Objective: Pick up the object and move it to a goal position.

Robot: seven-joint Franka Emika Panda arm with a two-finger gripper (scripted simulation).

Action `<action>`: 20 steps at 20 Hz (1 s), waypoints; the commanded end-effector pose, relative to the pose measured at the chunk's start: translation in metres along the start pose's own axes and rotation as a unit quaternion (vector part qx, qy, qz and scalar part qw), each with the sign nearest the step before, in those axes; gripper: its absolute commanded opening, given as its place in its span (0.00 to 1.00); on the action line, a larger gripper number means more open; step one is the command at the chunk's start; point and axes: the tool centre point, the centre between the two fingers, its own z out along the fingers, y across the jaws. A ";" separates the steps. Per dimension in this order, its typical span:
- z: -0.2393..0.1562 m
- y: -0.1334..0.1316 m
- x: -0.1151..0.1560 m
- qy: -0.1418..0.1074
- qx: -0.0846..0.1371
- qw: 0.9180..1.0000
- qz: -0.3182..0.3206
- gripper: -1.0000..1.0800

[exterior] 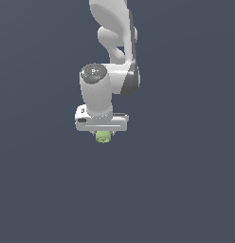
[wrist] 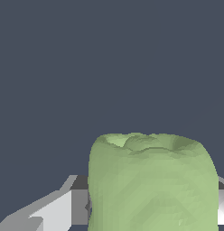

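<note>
The object is a small light-green lumpy cylinder. In the exterior view it pokes out just under the white gripper, whose body hides its upper part. In the wrist view the object fills the space between the two fingers, with one grey-white finger against one side and the other finger at the other. The gripper is shut on the object. The fingertips just show on either side of the object in the exterior view.
The white arm reaches down from the top of the exterior view. Around it is a plain dark blue-grey surface with no other objects and no goal marker in view.
</note>
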 end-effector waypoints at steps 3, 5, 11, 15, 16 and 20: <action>-0.032 0.009 -0.025 0.000 0.000 1.000 0.000 0.00; -0.047 0.013 -0.036 0.000 0.000 1.000 0.000 0.00; -0.089 0.025 -0.068 0.000 0.001 1.000 0.000 0.00; -0.112 0.031 -0.084 0.000 0.001 1.000 0.000 0.00; -0.117 0.033 -0.088 0.000 0.001 1.000 0.000 0.00; -0.133 0.037 -0.098 0.000 0.001 1.000 0.000 0.00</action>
